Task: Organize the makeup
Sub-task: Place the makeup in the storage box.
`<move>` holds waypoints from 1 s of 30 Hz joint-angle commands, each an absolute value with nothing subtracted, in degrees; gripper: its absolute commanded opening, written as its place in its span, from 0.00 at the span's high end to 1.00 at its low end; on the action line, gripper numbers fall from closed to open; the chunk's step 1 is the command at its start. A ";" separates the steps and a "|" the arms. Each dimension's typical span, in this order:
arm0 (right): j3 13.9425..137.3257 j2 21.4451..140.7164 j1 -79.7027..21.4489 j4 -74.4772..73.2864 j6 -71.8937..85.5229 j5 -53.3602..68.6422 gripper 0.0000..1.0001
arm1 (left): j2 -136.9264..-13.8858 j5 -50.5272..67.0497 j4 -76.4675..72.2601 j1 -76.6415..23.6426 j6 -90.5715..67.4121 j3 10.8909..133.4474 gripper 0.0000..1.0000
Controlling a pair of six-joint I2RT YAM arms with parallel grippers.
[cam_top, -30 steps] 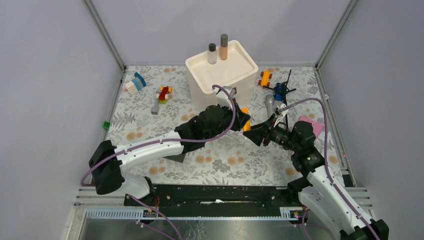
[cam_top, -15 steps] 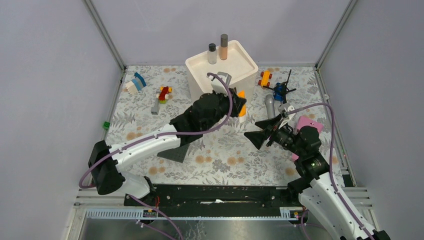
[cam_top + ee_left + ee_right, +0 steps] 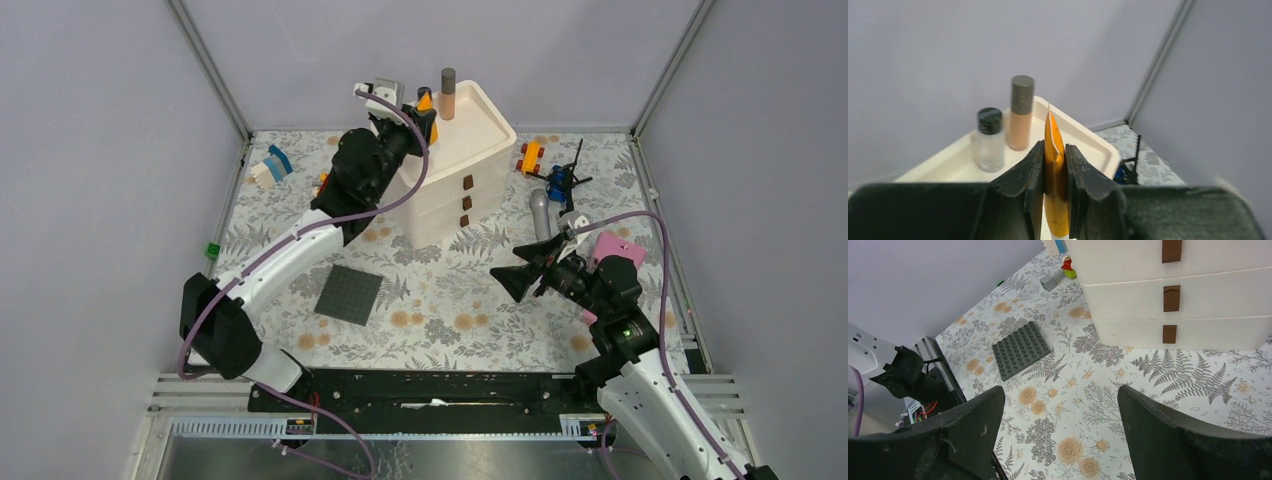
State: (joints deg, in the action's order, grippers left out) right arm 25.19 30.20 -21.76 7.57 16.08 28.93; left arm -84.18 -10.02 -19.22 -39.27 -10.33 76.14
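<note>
Two containers stand upright on the tray (image 3: 1088, 137) atop the drawers (image 3: 450, 195): a clear bottle (image 3: 989, 140) and a beige tube (image 3: 1020, 114), side by side near the far edge. From above, the clear bottle is almost wholly hidden behind the left arm, and little more than a dark cap can be picked out.

The left gripper (image 3: 1054, 155) is raised over the tray's near edge, its jaws narrow and pinched on the orange tube (image 3: 1052, 131). The tube stands on end with its crimped seam up. Its lower end is cut off by the frame, so I cannot tell whether it touches the tray.

The right gripper (image 3: 1063, 410) hangs low over the floral mat with its jaws spread wide and holding nothing, well apart from the drawers. A grey tube (image 3: 540, 210) lies on the mat right of the drawers. The right arm partly covers a pink thing (image 3: 618, 247) whose shape is unclear. A baseplate (image 3: 1021, 350) lies flat on the mat.
</note>
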 commanded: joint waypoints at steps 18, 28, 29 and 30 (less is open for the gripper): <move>26.01 31.75 -22.13 6.94 13.11 27.86 0.10 | -92.39 -17.96 -42.71 -32.71 2.07 73.52 0.92; 26.05 32.54 -22.15 7.14 13.13 28.26 0.12 | -96.28 -17.01 -42.12 -30.02 3.47 75.43 0.91; 26.05 32.46 -22.17 7.12 13.18 28.28 0.12 | -96.51 -17.00 -42.11 -29.86 3.70 75.64 0.91; 26.02 32.27 -22.19 7.14 13.05 28.22 0.12 | -96.75 -16.81 -42.26 -29.66 3.77 75.86 0.91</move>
